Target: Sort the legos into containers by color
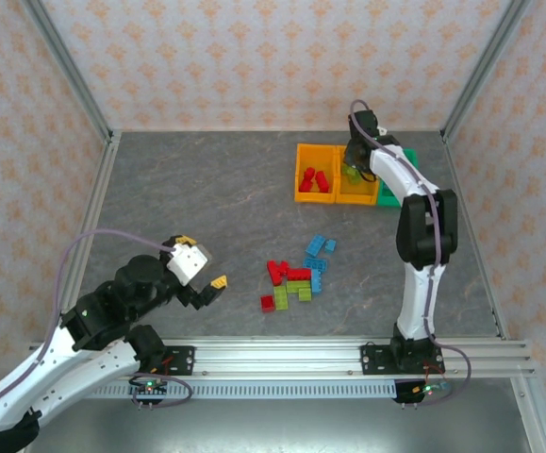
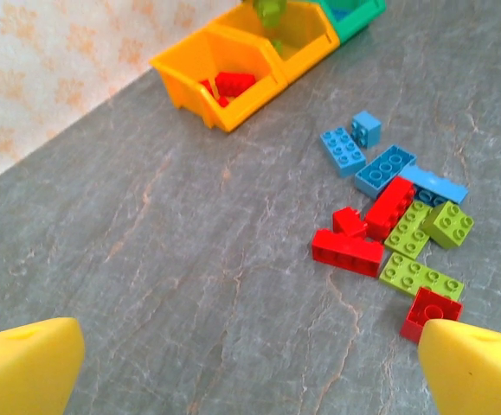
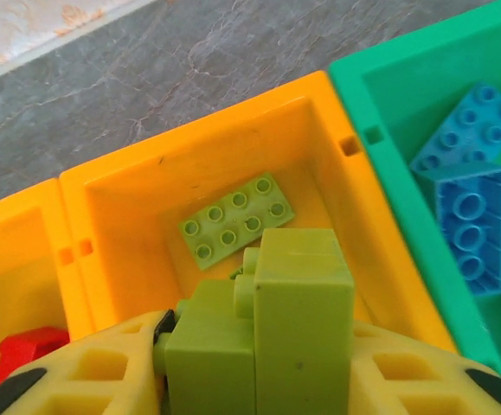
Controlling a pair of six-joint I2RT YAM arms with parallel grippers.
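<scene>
Lime bricks (image 3: 298,320) held by the right gripper (image 3: 254,380) hide its fingertips.

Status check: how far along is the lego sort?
Done: red bricks sit in the left orange bin, one lime brick in the middle orange bin, blue bricks in the green bin. In hand: the right gripper holds lime bricks over the middle bin. Remaining: a mixed pile of around eleven legos on the table; the left gripper is open, empty.

3 containers (image 1: 337,176) stand side by side at the far right of the table (image 1: 197,217); loose legos (image 1: 298,275) lie nearer, mid-table.
</scene>
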